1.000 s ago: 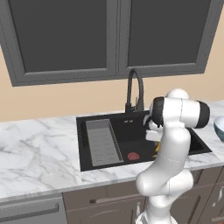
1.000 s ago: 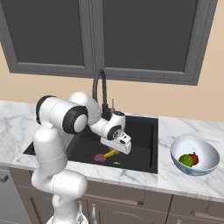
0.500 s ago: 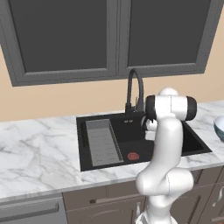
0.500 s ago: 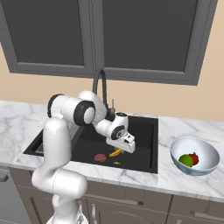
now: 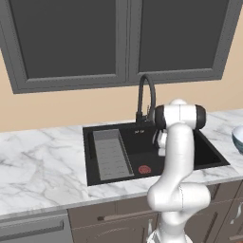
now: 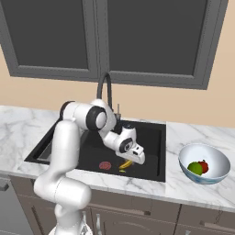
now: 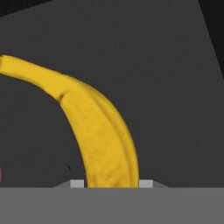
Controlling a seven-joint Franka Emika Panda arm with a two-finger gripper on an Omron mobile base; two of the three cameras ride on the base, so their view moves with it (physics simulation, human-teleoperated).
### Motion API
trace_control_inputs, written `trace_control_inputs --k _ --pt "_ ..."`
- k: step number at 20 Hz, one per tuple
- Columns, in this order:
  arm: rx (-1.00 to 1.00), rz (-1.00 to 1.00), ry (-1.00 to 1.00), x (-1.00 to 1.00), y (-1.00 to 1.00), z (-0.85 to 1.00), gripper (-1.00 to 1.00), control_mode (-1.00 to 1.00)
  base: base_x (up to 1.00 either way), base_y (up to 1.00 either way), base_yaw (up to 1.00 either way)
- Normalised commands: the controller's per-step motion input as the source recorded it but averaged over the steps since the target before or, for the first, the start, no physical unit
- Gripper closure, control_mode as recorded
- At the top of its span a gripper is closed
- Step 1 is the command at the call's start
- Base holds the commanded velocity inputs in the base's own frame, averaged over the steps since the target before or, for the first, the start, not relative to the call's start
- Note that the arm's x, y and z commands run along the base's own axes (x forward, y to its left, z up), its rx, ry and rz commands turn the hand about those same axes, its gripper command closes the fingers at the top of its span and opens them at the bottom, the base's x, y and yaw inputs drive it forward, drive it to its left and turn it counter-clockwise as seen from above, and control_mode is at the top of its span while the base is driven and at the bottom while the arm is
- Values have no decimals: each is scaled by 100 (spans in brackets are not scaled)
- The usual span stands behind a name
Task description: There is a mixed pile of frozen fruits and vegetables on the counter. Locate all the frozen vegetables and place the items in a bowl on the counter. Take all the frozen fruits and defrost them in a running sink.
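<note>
Your arm has swung across the sink point(image 6: 151, 133) over the last second: it was bent with the elbow out to one side, and now the upper links stand nearly upright above the base while the forearm reaches down and forward into the black basin. The banana point(image 6: 125, 164) has travelled with it and hangs just under the gripper point(image 6: 134, 159), low over the basin floor, with the reddish drain point(image 6: 105, 165) a little to one side of the gripper. I read that as the carry being nearly over; what seems left is to let the fruit go in the basin and see to the water, since no stream is visible from the faucet point(image 6: 106, 91) that rises behind the wrist.

The bowl point(image 6: 215, 170) sits on the counter point(image 6: 193, 193) well off to the gripper's far side, past the sink's edge, and already holds a green piece and a red piece.

The wrist is pitched steeply downward. In the hand view the two fingers are clamped on the banana point(image 7: 103, 135), one pad either side of its thick end, and the fruit curves away from the gripper over the dark sink bottom, its narrow tip furthest out.
</note>
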Motion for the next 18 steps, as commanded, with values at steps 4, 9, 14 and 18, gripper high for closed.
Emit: trace_control_inputs --k 4,9,14,18 --pt "-6 0 -2 28 -14 -37 100 -100 0 0 0" --pt "2 0 -1 21 -30 -29 100 -100 0 0 0" --pt "2 0 -2 16 -16 -20 -100 -100 0 0 0" --pt "1 0 -4 8 -7 -17 -100 -100 0 0 0"
